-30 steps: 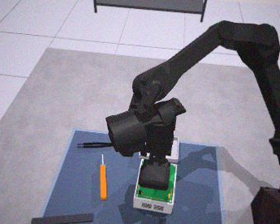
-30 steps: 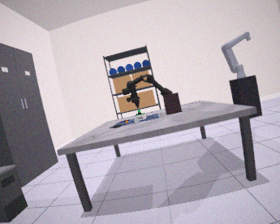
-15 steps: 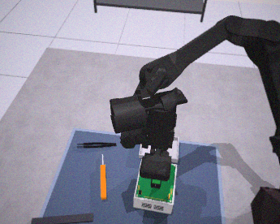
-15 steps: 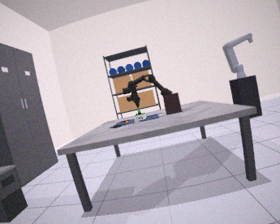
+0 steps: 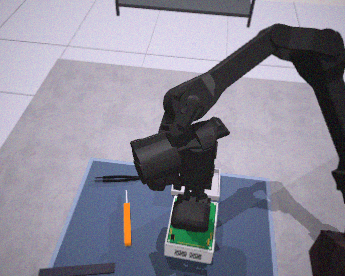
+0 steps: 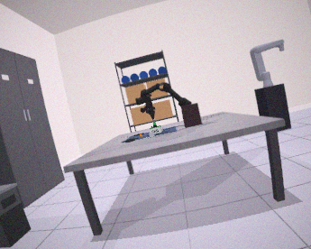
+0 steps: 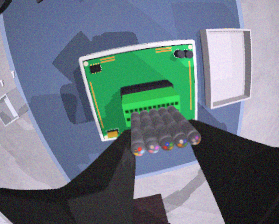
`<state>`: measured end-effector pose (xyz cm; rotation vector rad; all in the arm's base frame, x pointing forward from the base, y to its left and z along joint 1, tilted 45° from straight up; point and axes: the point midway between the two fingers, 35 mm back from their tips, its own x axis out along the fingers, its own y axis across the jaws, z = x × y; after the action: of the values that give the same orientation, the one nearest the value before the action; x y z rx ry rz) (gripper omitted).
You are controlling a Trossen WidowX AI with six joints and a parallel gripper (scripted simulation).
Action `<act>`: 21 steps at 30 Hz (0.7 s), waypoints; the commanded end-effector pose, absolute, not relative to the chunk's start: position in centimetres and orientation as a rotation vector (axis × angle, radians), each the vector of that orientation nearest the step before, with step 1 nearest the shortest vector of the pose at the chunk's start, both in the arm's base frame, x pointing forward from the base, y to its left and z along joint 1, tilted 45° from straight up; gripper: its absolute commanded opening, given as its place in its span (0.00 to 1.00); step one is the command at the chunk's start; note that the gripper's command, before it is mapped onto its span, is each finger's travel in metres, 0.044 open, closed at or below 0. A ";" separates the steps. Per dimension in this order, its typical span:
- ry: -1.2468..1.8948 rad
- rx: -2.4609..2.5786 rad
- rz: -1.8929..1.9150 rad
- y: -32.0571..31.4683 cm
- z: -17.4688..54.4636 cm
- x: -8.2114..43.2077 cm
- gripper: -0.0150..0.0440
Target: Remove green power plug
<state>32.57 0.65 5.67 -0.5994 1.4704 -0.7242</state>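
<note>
From the left in the top view, black tweezers [image 5: 117,178] lie on a blue mat [image 5: 88,225] [image 6: 170,130] [image 7: 40,50] on the grey worktop [image 5: 48,125] [image 6: 242,121] [image 7: 270,100]. Next comes an orange-handled screwdriver [image 5: 127,225] [image 6: 141,135], then the green circuit board [image 5: 188,238] [image 7: 107,90] in its white housing. Over it, the tool [image 5: 190,212] [image 6: 154,121] [image 7: 160,131] is partly open, its fingers closed on the green plug [image 6: 154,124] [image 7: 151,102]. The plug is at the dark socket [image 7: 147,86]; I cannot tell how deeply it sits. Just beside the board, the grey tray [image 5: 215,197] [image 7: 206,70] holds no plug.
</note>
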 end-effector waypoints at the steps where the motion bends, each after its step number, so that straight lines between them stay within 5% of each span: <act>1: 1.451 -0.561 -0.649 1.9 7.3 32.6 0.25; 18: 1.451 -0.562 -0.650 0.1 5.5 32.6 0.25; 21: 1.451 -0.562 -0.650 0.1 5.5 32.6 0.39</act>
<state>32.40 0.48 5.64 -0.5638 1.4618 -0.6514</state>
